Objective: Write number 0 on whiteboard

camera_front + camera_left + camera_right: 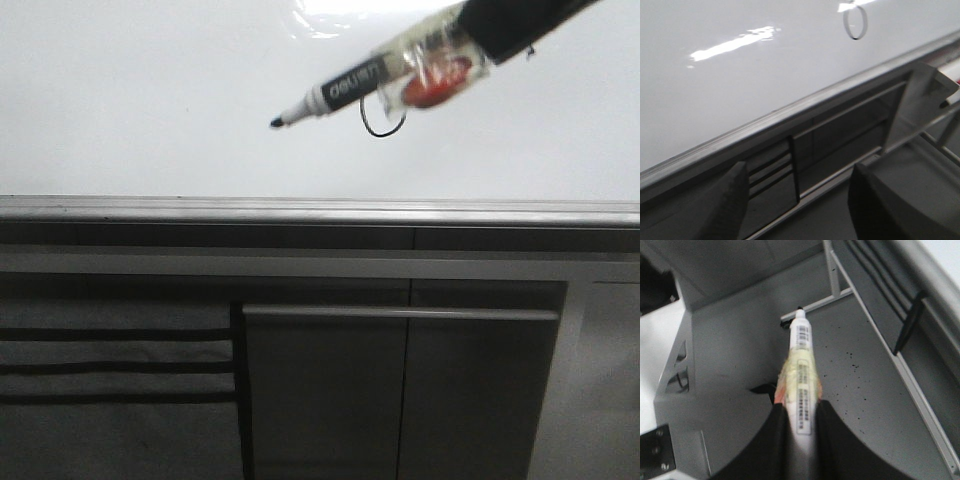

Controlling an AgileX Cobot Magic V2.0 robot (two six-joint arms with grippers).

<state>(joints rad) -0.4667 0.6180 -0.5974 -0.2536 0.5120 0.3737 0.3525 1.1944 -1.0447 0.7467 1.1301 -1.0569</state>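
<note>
The whiteboard point(150, 100) fills the upper half of the front view, with a grey edge strip point(300, 208) along its bottom. The number 0 point(383, 125) is a thin black oval, partly hidden behind the marker pen point(350, 90); the left wrist view shows the whole number 0 point(855, 22) on the whiteboard point(740, 90). My right gripper point(480, 40) is shut on the marker pen point(801, 365), whose black tip point(277, 122) points left of the 0. My left gripper point(797, 172) is open and empty, below the board's edge.
Dark grey cabinet panels point(400, 400) with a horizontal rail point(400, 313) stand under the board, and slatted panels point(110, 365) are at the lower left. A pale bracket point(920, 100) sits to one side in the left wrist view.
</note>
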